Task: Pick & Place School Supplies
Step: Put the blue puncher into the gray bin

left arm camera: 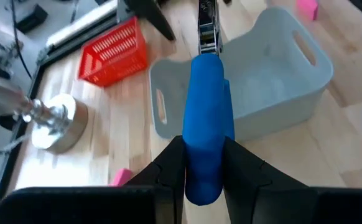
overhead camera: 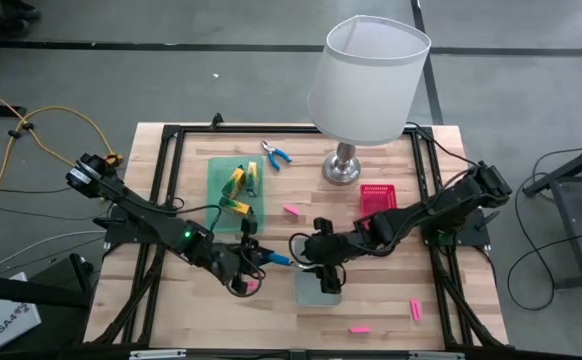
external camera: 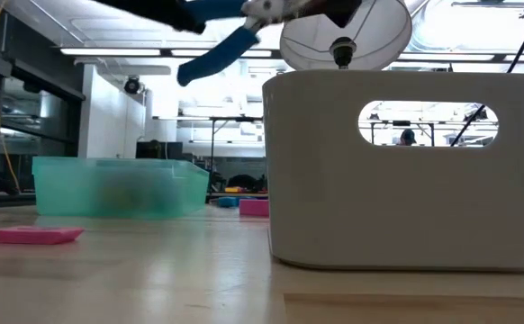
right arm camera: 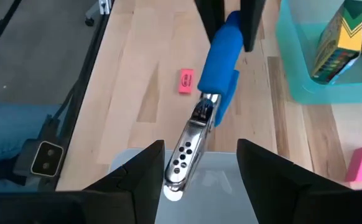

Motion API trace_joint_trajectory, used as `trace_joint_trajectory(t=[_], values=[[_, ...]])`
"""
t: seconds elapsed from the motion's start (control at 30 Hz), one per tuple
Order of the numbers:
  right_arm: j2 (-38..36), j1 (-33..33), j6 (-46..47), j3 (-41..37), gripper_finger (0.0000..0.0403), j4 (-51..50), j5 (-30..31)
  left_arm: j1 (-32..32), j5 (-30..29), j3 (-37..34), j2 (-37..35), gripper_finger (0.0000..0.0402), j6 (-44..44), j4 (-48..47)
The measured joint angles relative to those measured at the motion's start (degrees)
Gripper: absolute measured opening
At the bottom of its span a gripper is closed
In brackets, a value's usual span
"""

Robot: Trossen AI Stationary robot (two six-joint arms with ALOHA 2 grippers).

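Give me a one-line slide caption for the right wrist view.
Left gripper holds blue-handled pliers out over the grey tray, metal jaws between the open right gripper's fingers.

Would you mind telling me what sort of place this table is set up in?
Probably a robotics lab or workshop: a butcher-block table on a black metal frame, a bare concrete floor with a loose yellow cable, and long ceiling strip lights over benches behind.
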Motion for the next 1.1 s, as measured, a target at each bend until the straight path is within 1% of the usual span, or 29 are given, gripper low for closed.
trace_joint_trajectory(t=[0.3,0.43,0.6,0.8,0.93,1.1], values=[[0.0,-0.1,-0.7,0.0,0.0193,1.1,0.7,0.0,-2.9,0.0,0.0,0.0066,3.3,4.1],[0.0,-0.1,-1.1,0.0,0.0193,1.8,0.8,0.5,-2.9,0.0,0.0,0.0066,3.3,4.8],[0.0,-0.1,-1.8,0.0,0.0193,2.0,3.0,0.6,-2.9,0.0,0.0,0.0066,3.3,5.2],[0.0,-0.6,-1.9,0.0,0.0192,2.0,3.1,0.6,-3.0,0.0,0.0,0.0066,3.3,5.3],[0.0,-0.7,-1.9,0.0,0.0176,2.1,2.9,0.6,-3.0,0.0,0.0,0.0066,3.3,5.4],[0.0,-0.7,-2.0,0.0,0.0138,2.1,2.8,0.7,-3.0,0.0,0.0,0.0066,3.2,5.4]])
